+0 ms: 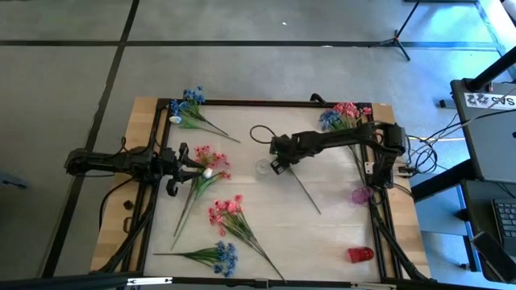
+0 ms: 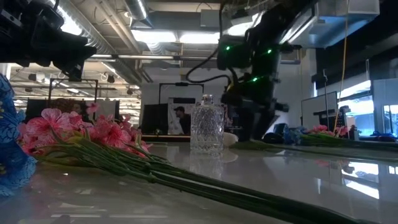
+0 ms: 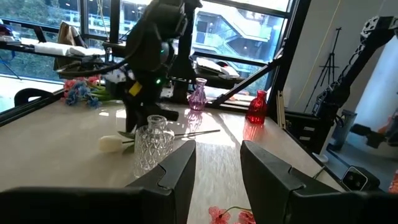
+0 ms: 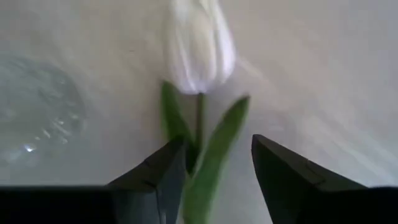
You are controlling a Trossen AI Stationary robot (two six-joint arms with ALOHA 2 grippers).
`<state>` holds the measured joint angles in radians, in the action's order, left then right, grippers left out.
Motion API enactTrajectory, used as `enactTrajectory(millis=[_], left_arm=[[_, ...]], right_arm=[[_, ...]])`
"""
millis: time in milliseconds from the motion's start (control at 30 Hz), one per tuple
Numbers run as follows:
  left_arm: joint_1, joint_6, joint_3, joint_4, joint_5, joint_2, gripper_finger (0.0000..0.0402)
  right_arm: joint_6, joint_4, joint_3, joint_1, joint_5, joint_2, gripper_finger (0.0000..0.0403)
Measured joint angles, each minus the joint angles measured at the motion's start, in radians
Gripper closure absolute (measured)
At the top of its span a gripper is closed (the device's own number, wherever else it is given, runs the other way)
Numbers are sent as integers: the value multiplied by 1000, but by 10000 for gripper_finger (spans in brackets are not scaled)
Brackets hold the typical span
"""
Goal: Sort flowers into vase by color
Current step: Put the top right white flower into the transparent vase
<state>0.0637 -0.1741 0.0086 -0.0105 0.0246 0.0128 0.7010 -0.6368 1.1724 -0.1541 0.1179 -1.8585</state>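
Note:
A white flower lies flat on the table beside the clear glass vase [image 1: 262, 167]. Its bud [image 4: 199, 50] is next to the vase and its long stem [image 1: 306, 193] runs toward the near right. My right gripper [image 1: 278, 161] hangs over it, pointing steeply down and open, with a finger on either side of the stem and leaves [image 4: 208, 155]. My left gripper [image 3: 217, 168] waits open at the table's left, pointing level at the vase [image 3: 152, 146]. Pink flowers [image 1: 211, 159] with a white bud lie just in front of the left gripper.
A purple vase [image 1: 361, 194] and a red vase [image 1: 360, 254] stand by the right edge. Blue flowers lie far left [image 1: 189, 109] and near centre [image 1: 224, 258]. Pink flowers [image 1: 227, 211] lie near centre, and pink and blue ones lie far right [image 1: 343, 115]. A cable loop [image 1: 262, 133] hangs from my right arm.

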Motion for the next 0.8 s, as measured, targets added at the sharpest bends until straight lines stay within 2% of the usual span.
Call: enactTrajectory(millis=[167,267,500,633,800], left_arm=[[0,0,0,-1,1,1,278],[0,0,0,0,1,0,278],[0,0,0,0,0,1,278],[0,0,0,0,0,1,278],[0,0,0,0,0,1,278]], right_arm=[[-27,22,-8,5,-14,-28,240],[-32,25,-5,4,-13,-38,265],[-37,20,-8,5,21,-24,389],[-53,-21,-12,3,50,36,378],[-54,-27,-10,4,200,180,396]])
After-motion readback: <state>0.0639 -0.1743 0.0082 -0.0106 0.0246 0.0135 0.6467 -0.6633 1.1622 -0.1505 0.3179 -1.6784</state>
